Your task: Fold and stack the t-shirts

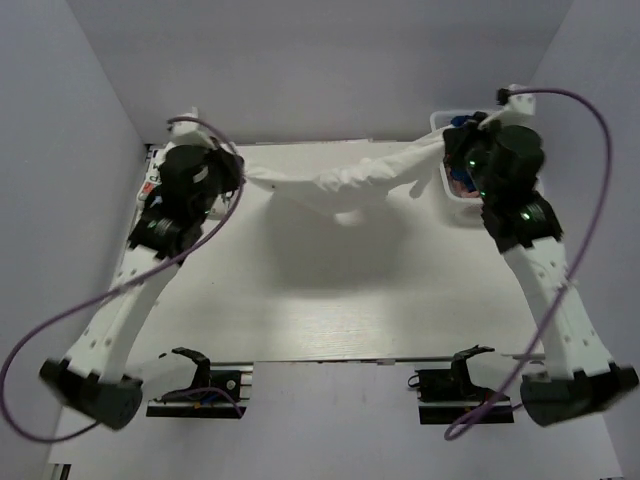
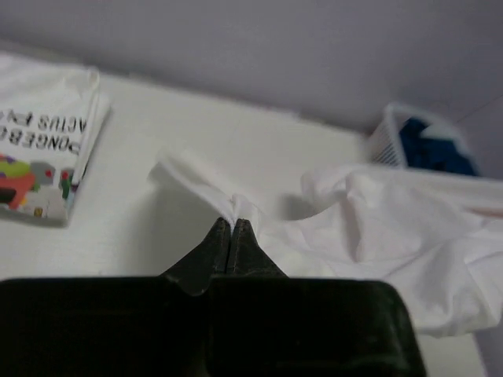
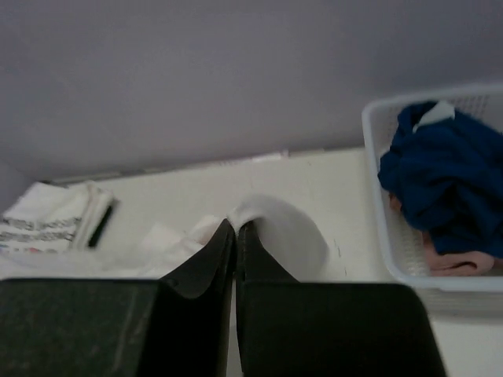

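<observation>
A white t-shirt [image 1: 345,185] hangs stretched between my two grippers above the far half of the table. My left gripper [image 1: 238,176] is shut on its left end, seen as pinched cloth at my fingertips [image 2: 233,221]. My right gripper [image 1: 452,148] is shut on its right end [image 3: 236,225]. The shirt sags in the middle; its print is hidden. A folded white t-shirt with black lettering and a multicolour graphic [image 2: 43,141] lies flat at the far left; it also shows in the right wrist view [image 3: 55,220].
A white mesh basket [image 3: 393,243] at the far right holds a dark blue garment [image 3: 444,184] and something pink. It also shows in the left wrist view [image 2: 391,133]. Grey walls close the table's back and sides.
</observation>
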You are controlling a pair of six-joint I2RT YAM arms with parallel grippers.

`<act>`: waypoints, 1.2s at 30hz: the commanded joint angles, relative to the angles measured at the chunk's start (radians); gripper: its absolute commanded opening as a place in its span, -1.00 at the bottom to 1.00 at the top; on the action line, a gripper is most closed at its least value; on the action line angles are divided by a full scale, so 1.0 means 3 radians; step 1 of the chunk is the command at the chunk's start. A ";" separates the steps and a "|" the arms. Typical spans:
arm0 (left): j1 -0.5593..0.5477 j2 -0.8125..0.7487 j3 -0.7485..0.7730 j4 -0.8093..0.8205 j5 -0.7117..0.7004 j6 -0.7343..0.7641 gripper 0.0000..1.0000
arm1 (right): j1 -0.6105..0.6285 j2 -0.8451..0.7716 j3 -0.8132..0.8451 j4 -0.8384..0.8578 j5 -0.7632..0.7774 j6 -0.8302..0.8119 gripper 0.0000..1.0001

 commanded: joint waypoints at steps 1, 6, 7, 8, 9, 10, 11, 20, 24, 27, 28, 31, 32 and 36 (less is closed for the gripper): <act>0.0006 -0.0833 -0.0076 0.0136 -0.0089 -0.0063 -1.00 | -0.0016 -0.0558 -0.0097 0.0239 -0.0030 -0.0089 -1.00; 0.0006 -0.1576 0.0241 -0.0070 -0.0089 -0.0093 -1.00 | -0.0016 -0.1283 0.0153 -0.0011 -0.0229 -0.0135 -1.00; 0.0037 -0.1674 0.0241 -0.0014 -0.0023 -0.0093 -1.00 | -0.0021 -0.1346 0.0164 -0.0027 -0.0296 -0.0120 -1.00; 0.0067 -0.1816 0.0241 0.0017 0.0008 -0.0093 -1.00 | -0.0021 -0.1448 0.0143 -0.0052 -0.0322 -0.0104 -1.00; 0.0068 -0.1818 0.0241 0.0048 0.0049 -0.0093 -1.00 | -0.0016 -0.1499 0.0128 -0.0047 -0.0352 -0.0054 -1.00; 0.0068 -0.1848 0.0241 0.0048 0.0049 -0.0093 -1.00 | -0.0021 -0.1525 0.0098 -0.0057 -0.0373 -0.0063 -1.00; 0.0068 -0.1849 0.0241 0.0048 0.0084 -0.0093 -1.00 | -0.0016 -0.1520 0.0057 -0.0057 -0.0383 -0.0048 -1.00; 0.0068 -0.0272 0.0283 -0.0376 -0.0794 -0.0384 -1.00 | -0.0037 -0.0448 -0.0337 0.0095 -0.0164 0.0111 -1.00; 0.0104 0.0694 0.0435 -0.0712 -0.1035 -0.0625 -0.96 | -0.0057 0.0712 -0.0190 0.0300 -0.0178 0.0009 -1.00; 0.0180 0.1253 0.0736 -0.1045 -0.1035 -0.0768 0.24 | -0.0093 0.1541 0.0260 0.0093 -0.0413 -0.0119 0.40; 0.0216 0.1513 0.0808 -0.1274 -0.1035 -0.0814 0.80 | -0.0088 0.1669 0.0620 -0.0010 -0.0465 -0.0120 0.80; 0.0216 0.1639 0.0830 -0.1348 -0.1035 -0.0814 1.00 | -0.0037 0.1860 0.0650 -0.0119 -0.0475 -0.0171 0.81; 0.0216 0.1553 0.0759 -0.1287 -0.0964 -0.0779 1.00 | -0.0027 0.1718 0.0427 -0.0043 -0.0551 -0.0196 0.81; 0.0185 0.1256 0.0106 -0.0883 -0.0571 -0.0727 1.00 | 0.0029 0.1115 -0.0444 0.0347 -0.0517 -0.0125 0.81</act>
